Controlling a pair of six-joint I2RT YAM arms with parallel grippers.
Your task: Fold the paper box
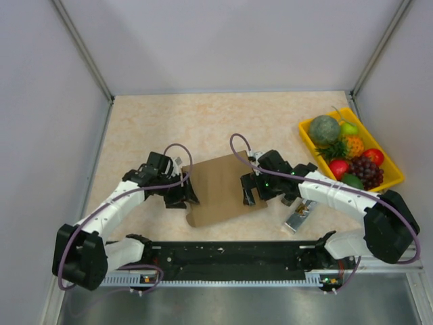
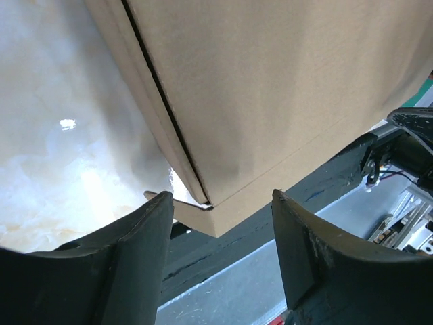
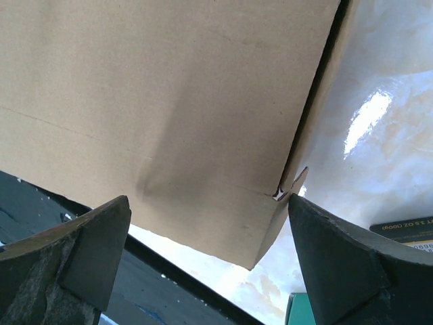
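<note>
You had paper box (image 1: 220, 189) flat on table (image 1: 203, 122), between 2 grippers. Left gripper (image 2: 223, 210) spread, box corner just ahead, unpinched; right gripper (image 3: 210, 210) spread wide, same (plain brown cardboard, side seams visible).

Only one string is readable. It's in the right wrist view at the bottom-right edge, on a dark packet (image 3: 406, 229) lying on the table (image 3: 379, 101). Pale print runs along its near edge, upside down to the camera, and reads "…T 3.5 OZ (100g)". That's the tail of a weight line; the leading letters are hidden.

The paper box (image 3: 169, 101) shows plain brown faces in both wrist views.

In the top view there's a small silvery packet (image 1: 300, 217) beside the right arm, but any marking on it is too small to read. The same goes for the yellow tray (image 1: 392, 177) of fruit.
</note>
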